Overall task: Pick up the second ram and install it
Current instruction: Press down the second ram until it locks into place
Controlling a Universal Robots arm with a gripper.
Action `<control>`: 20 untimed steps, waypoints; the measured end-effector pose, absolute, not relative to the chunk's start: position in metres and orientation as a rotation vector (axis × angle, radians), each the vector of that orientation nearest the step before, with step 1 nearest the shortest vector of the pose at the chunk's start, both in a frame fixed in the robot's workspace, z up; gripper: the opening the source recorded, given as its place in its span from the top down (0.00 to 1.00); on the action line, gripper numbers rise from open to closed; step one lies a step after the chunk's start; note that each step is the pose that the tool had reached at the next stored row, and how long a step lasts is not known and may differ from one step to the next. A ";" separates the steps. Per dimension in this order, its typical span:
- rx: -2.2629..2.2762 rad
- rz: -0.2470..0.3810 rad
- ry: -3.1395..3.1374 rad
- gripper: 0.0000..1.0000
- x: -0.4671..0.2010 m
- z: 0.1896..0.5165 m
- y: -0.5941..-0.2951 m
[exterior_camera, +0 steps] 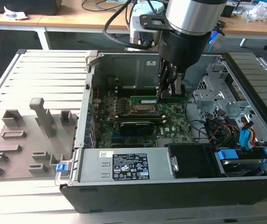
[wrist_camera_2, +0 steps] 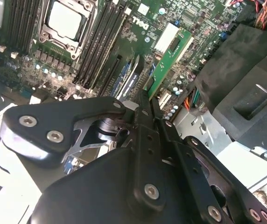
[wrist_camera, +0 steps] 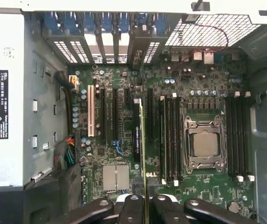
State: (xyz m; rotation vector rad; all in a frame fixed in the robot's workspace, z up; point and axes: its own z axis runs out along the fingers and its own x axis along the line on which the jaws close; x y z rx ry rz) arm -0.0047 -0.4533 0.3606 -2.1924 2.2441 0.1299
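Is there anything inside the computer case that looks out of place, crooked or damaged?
Nothing looks damaged or spilled. The one thing not seated is the second ram, a green stick that the end effector holds above the motherboard, clear of the slots. In the exterior view this green stick appears behind the silver socket.

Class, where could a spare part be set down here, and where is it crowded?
Free: the ribbed table beyond the grey fixture, and its strip in front of the case. Crowded: the motherboard under the pincer gripping the second ram, and the cables beside it.
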 end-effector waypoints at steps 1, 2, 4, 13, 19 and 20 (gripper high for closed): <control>-2.192 0.130 2.244 0.86 -0.005 0.360 -0.453; -2.192 0.130 2.244 0.86 -0.005 0.357 -0.453; -2.193 0.129 2.244 0.86 -0.005 0.355 -0.453; -2.193 0.129 2.244 0.86 -0.005 0.339 -0.453; -2.193 0.129 2.244 0.86 -0.005 0.331 -0.453; -2.192 0.130 2.244 0.86 -0.005 0.329 -0.453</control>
